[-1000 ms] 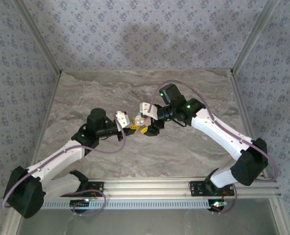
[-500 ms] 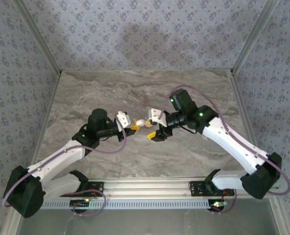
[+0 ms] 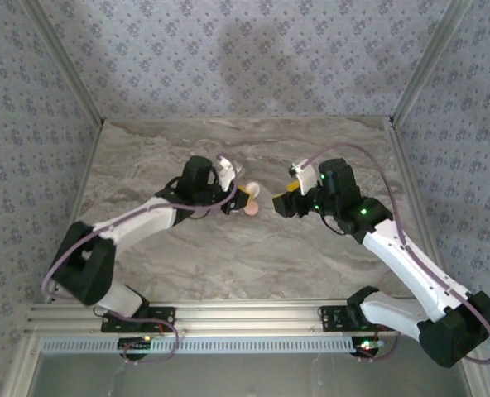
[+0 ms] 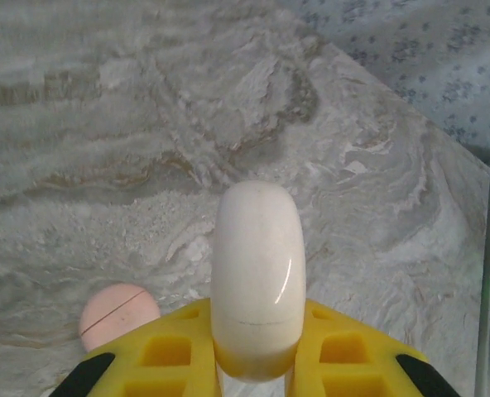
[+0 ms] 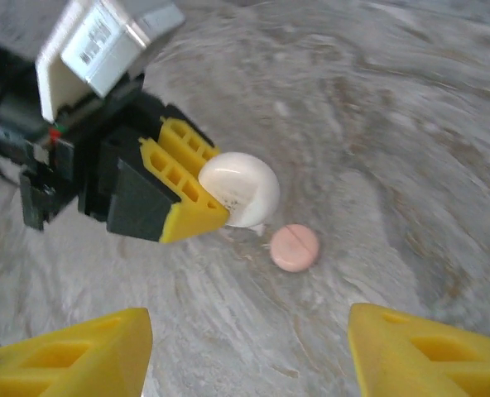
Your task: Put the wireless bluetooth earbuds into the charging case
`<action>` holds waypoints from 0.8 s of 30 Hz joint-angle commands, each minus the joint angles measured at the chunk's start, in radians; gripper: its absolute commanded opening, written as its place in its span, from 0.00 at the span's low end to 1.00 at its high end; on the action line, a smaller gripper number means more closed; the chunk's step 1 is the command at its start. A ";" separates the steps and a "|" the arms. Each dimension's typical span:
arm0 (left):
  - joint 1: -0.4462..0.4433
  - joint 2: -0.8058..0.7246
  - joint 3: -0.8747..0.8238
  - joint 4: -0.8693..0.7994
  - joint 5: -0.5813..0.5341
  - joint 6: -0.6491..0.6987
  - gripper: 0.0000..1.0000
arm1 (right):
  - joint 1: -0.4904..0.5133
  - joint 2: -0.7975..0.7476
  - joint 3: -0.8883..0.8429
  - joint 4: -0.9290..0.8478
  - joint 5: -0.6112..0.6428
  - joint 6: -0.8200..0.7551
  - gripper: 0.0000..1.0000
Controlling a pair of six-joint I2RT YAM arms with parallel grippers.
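Earbuds are too small to tell surely; a pale speck [image 5: 282, 107] on the table [image 5: 410, 124] may be one. Left gripper [image 4: 257, 339] is clamped on a white puck [image 4: 257, 277]. Right gripper [image 5: 245, 356] stands apart, empty. Better to keep the puck steady and pinch gently.

pink puck [image 4: 117, 314]: lower edge behind left pincer [image 4: 257, 351] | white puck [image 4: 257, 256]: base hidden
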 commanded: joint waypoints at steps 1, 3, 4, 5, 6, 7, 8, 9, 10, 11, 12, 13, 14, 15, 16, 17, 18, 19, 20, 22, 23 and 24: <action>-0.012 0.137 0.159 -0.127 0.029 -0.247 0.12 | -0.035 -0.048 -0.028 -0.059 0.151 0.274 0.65; -0.016 0.237 0.253 -0.200 0.041 -0.321 0.12 | -0.048 -0.075 -0.051 -0.055 0.154 0.302 0.65; -0.020 0.280 0.296 -0.227 0.045 -0.352 0.12 | -0.051 -0.093 -0.062 -0.042 0.159 0.305 0.65; -0.026 0.314 0.323 -0.244 0.048 -0.375 0.12 | -0.053 -0.105 -0.072 -0.034 0.162 0.310 0.65; -0.030 0.350 0.356 -0.262 0.050 -0.396 0.12 | -0.054 -0.117 -0.079 -0.032 0.160 0.316 0.65; -0.036 0.384 0.386 -0.283 0.048 -0.412 0.12 | -0.054 -0.124 -0.084 -0.036 0.160 0.322 0.65; -0.043 0.410 0.413 -0.304 0.049 -0.420 0.12 | -0.054 -0.130 -0.086 -0.041 0.159 0.324 0.65; -0.051 0.441 0.447 -0.332 0.048 -0.423 0.13 | -0.054 -0.136 -0.087 -0.047 0.160 0.327 0.65; -0.060 0.471 0.480 -0.363 0.048 -0.422 0.13 | -0.054 -0.140 -0.091 -0.051 0.160 0.332 0.65; -0.067 0.495 0.507 -0.386 0.048 -0.420 0.13 | -0.054 -0.143 -0.094 -0.054 0.159 0.338 0.65; -0.077 0.520 0.536 -0.408 0.050 -0.419 0.14 | -0.055 -0.146 -0.098 -0.055 0.155 0.341 0.65; -0.085 0.543 0.559 -0.429 0.049 -0.417 0.14 | -0.054 -0.148 -0.102 -0.054 0.151 0.344 0.65; -0.092 0.564 0.584 -0.449 0.050 -0.415 0.14 | -0.055 -0.150 -0.104 -0.056 0.148 0.346 0.65; -0.098 0.588 0.610 -0.474 0.049 -0.412 0.15 | -0.054 -0.152 -0.107 -0.058 0.147 0.350 0.65; -0.105 0.608 0.638 -0.496 0.048 -0.411 0.15 | -0.055 -0.154 -0.108 -0.060 0.144 0.352 0.65; -0.108 0.625 0.656 -0.514 0.047 -0.410 0.16 | -0.055 -0.156 -0.108 -0.063 0.143 0.352 0.65; -0.113 0.641 0.675 -0.533 0.047 -0.408 0.16 | -0.054 -0.157 -0.108 -0.067 0.142 0.352 0.65; -0.116 0.653 0.688 -0.548 0.047 -0.406 0.17 | -0.054 -0.160 -0.109 -0.071 0.143 0.352 0.65; -0.115 0.664 0.697 -0.558 0.047 -0.406 0.18 | -0.054 -0.162 -0.109 -0.072 0.143 0.352 0.65; -0.114 0.681 0.715 -0.582 0.045 -0.400 0.19 | -0.054 -0.168 -0.110 -0.073 0.142 0.354 0.65; -0.114 0.690 0.723 -0.598 0.043 -0.395 0.20 | -0.054 -0.170 -0.110 -0.075 0.140 0.354 0.65; -0.116 0.700 0.734 -0.617 0.041 -0.388 0.20 | -0.054 -0.171 -0.110 -0.076 0.140 0.353 0.65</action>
